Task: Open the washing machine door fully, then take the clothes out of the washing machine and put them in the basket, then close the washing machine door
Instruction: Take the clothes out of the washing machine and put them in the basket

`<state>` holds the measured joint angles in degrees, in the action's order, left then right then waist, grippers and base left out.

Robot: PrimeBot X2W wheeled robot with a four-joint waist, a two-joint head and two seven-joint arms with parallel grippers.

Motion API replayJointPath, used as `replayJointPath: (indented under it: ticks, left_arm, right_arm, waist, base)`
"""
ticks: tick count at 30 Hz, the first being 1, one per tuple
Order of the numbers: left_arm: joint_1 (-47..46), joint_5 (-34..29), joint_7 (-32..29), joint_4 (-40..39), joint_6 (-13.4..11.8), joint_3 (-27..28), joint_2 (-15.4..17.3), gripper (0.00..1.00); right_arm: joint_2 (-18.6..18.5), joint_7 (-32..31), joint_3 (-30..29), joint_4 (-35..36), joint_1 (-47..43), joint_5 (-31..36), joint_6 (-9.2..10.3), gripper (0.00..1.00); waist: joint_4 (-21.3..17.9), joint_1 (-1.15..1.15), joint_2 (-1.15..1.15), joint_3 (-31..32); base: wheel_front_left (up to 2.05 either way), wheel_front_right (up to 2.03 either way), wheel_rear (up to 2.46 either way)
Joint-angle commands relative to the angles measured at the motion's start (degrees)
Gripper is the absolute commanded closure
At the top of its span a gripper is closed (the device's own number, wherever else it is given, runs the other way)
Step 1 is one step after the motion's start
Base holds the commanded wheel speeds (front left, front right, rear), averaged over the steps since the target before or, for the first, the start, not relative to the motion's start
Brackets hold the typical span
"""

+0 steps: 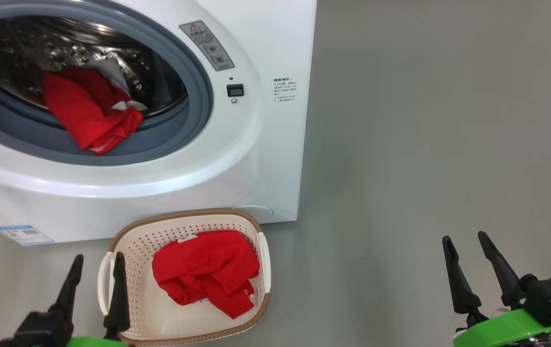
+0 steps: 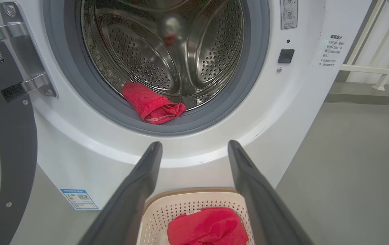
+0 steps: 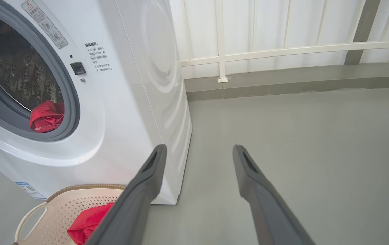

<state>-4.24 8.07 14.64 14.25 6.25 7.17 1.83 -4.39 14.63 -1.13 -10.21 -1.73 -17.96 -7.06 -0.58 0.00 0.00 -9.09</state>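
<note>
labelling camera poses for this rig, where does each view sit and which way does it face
Head view: on the head, looking down at the washing machine and basket; left pincer and right pincer at the bottom corners.
Left wrist view: low, facing the open drum, door at left; own fingers show.
Right wrist view: low at right, facing the machine's corner, floor and railing; own fingers show.
Shared: all three see clothes in drum and basket.

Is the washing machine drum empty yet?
No, not empty. A red garment lies at the front of the drum, draped onto the grey rubber ring.
</note>
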Motion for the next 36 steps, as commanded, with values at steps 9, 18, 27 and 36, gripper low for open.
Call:
replayJointPath:
  ticks: [9,18,27,36]
  left_arm:
    - [1.7,1.6,0.4,-3.9,-1.9,0.7,1.1,0.00]
    - [-1.1,2.1,0.4,-3.3,-2.3,0.2,1.1,0.00]
    - [-16.0,-1.0,0.4,5.5,-1.7,2.3,2.5,0.00]
    - [-31.7,-2.8,0.4,19.7,-2.0,4.2,8.6,0.00]
  right_arm:
    - [-0.4,0.4,0.7,1.8,0.2,-0.1,-0.43,0.00]
    - [-0.2,0.4,1.2,1.8,1.5,-0.1,-0.43,0.00]
    - [0.2,0.4,2.9,1.7,5.3,-0.2,-0.43,0.00]
    - [0.9,0.4,4.5,1.6,8.8,-0.8,-0.43,0.00]
  waist:
    - [0.0,0.00,0.00,-0.4]
    - [-0.7,0.00,0.00,-2.2]
    - [-2.6,0.00,0.00,-8.0]
    - [-6.6,0.00,0.00,-13.4]
  base:
    - [0.00,0.00,0.00]
    - [0.00,0.00,0.00]
    - [0.00,0.00,0.00]
    - [0.00,0.00,0.00]
